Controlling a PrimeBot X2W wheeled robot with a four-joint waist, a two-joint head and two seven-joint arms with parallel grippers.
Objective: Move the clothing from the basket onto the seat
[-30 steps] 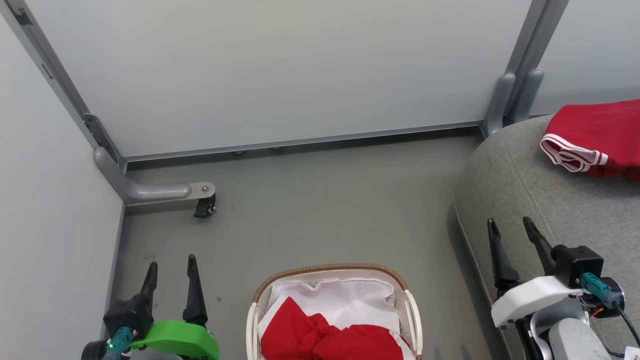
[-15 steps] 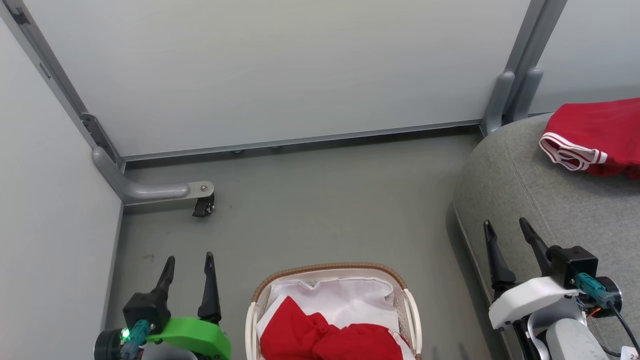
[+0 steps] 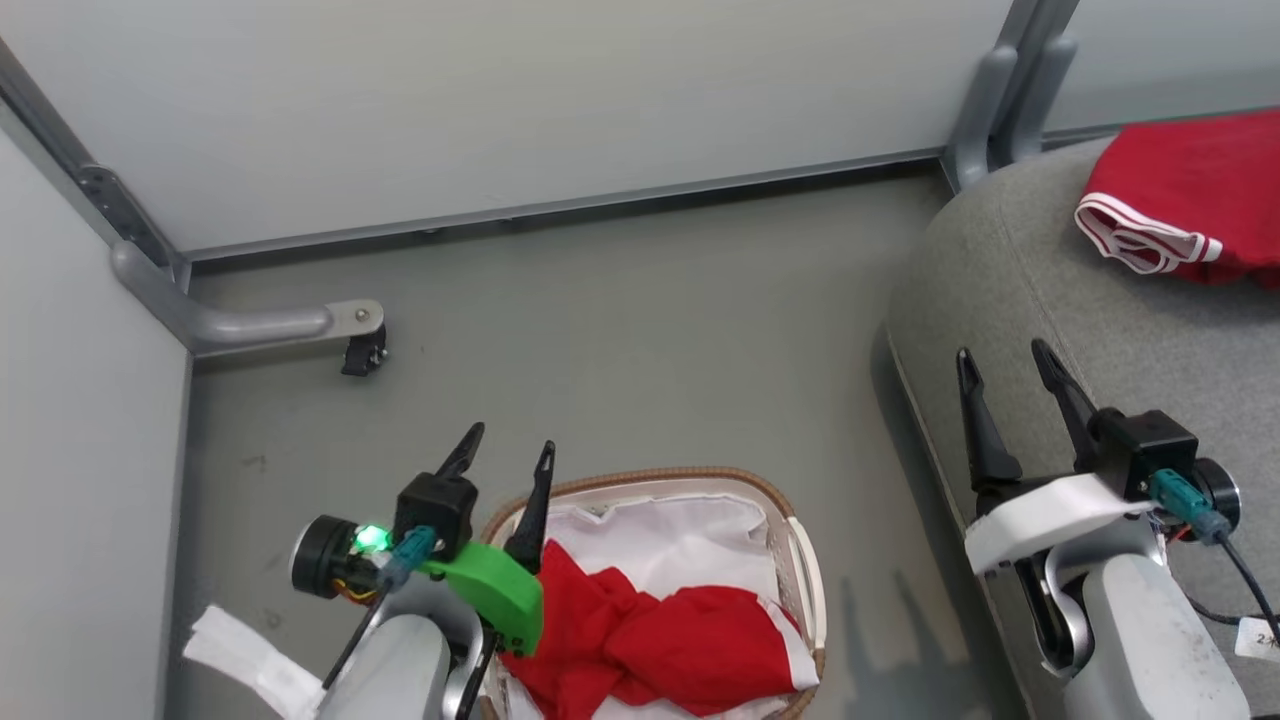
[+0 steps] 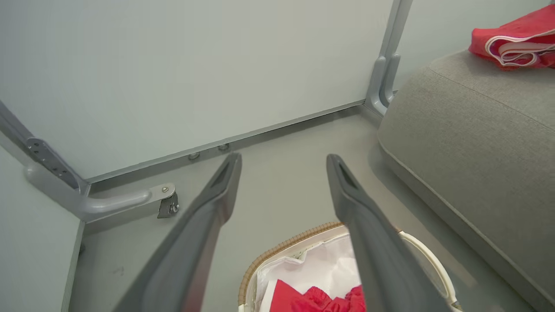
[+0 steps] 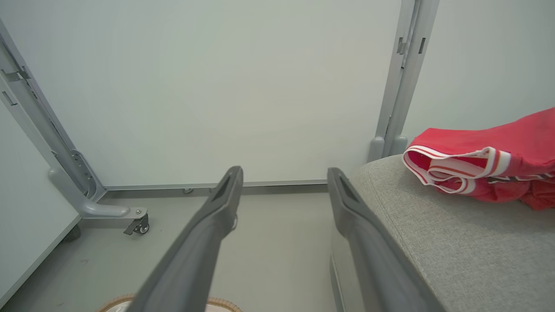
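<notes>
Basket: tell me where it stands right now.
In the head view the basket stands on the floor at bottom centre, left of the grey seat, with the left gripper by its left rim and red clothing inside.

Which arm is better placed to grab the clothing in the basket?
Left. The left tool, open, hangs at the basket rim beside the clothing; the right tool is by the seat.

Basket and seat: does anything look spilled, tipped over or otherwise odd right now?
Nothing stands out. The basket stands upright on the floor with red clothing bunched inside on its liner; another red garment lies crumpled on the seat. No spill or damage visible.
</notes>
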